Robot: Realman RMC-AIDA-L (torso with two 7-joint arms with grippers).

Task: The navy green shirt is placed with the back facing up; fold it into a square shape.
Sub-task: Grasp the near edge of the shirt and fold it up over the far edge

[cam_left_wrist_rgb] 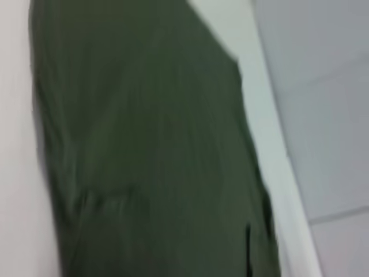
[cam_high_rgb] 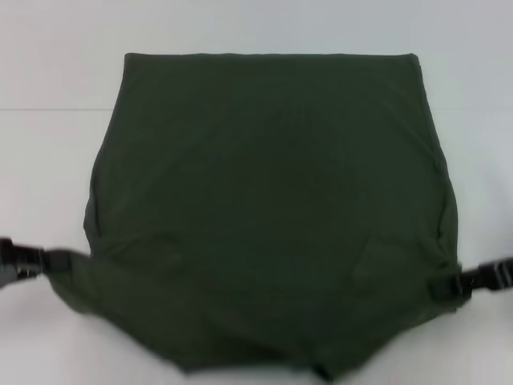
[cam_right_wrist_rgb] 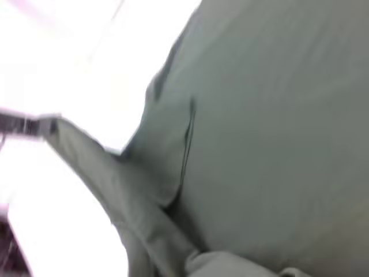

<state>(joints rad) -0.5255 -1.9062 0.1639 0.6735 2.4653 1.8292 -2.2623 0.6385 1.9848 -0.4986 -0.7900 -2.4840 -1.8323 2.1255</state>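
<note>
Right, the large dark olive-green cotton shirt lies spread on the white worktop, plain side up, far edge straight and flat. Left black gripper sits at the shirt's near-left corner, clenched on a pulled-out point of fabric; the cloth stretches from it inward toward the body of the garment. Right black gripper sits at the near-right edge, also pinching fabric, with the bulk of the shirt running away from it toward the left gripper. Both look like they hold the near corners, with the cloth between them sagging in a curve.

Handling, as a judgement: light, limp, no stiffness. It will drape and wrinkle, won't slip much on the pads, nothing fragile. Best hold is where they are now, on the hem or seam corners where the fabric is doubled; pinching a single layer mid-panel would just bunch it. Keep tension between the two grippers even or the fold line skews.
</note>
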